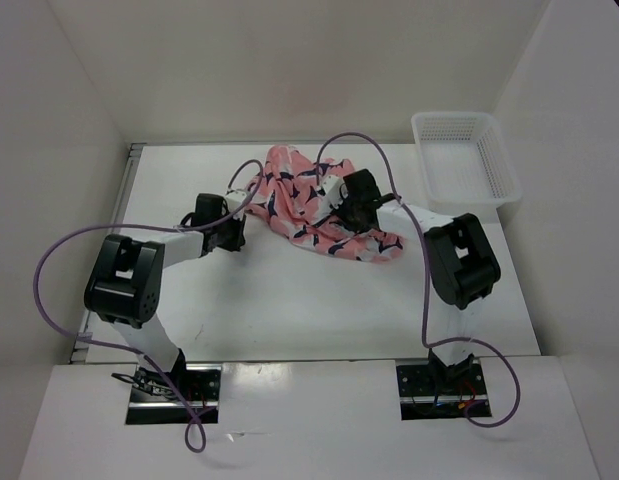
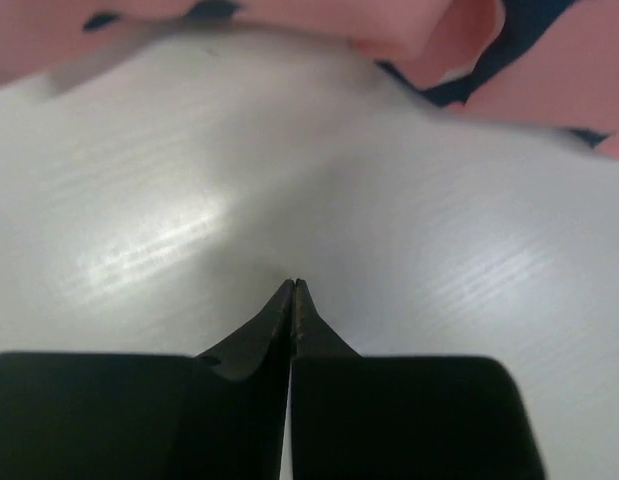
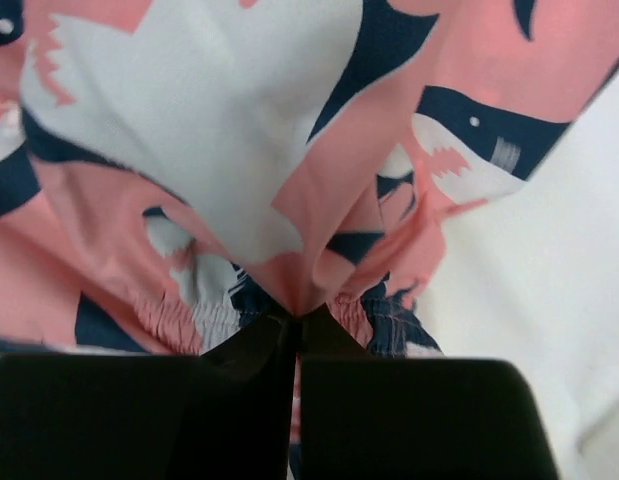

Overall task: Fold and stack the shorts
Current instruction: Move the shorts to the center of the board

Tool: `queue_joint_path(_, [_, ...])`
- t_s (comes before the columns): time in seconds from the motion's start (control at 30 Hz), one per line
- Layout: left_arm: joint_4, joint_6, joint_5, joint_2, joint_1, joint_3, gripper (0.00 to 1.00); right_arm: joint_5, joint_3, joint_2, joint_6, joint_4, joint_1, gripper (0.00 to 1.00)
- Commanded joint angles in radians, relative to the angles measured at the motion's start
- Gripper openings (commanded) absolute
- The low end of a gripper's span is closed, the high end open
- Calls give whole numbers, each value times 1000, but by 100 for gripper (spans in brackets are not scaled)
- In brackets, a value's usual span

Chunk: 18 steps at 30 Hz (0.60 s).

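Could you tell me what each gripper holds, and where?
The right gripper pinches the shorts beside the gathered elastic; the left gripper is shut on nothing.

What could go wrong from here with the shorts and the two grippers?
1. The left gripper is shut on nothing, over bare table just short of the shorts. A lift now would likely hang them from one side only.
2. The right gripper pinches a gathered bunch of fabric, possibly several layers, so the fold may come out crooked.
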Motion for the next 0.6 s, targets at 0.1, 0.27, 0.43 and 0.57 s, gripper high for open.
queue_joint_path(0.1, [-93,4,-18,-192,2,-52,22,-42,11,-230,-82,-174,-39,3])
queue_joint_path(0.27, [-86,4,-18,-227,2,-52,66,-78,78,-273,-72,-250,-88,81])
queue_joint_path(0.43, [-54,4,-9,-227,2,-23,73,-68,65,-274,-36,-213,13,68])
queue_joint_path(0.57, [-32,4,-29,-227,2,-12,77,-57,-12,-264,-22,-178,85,54])
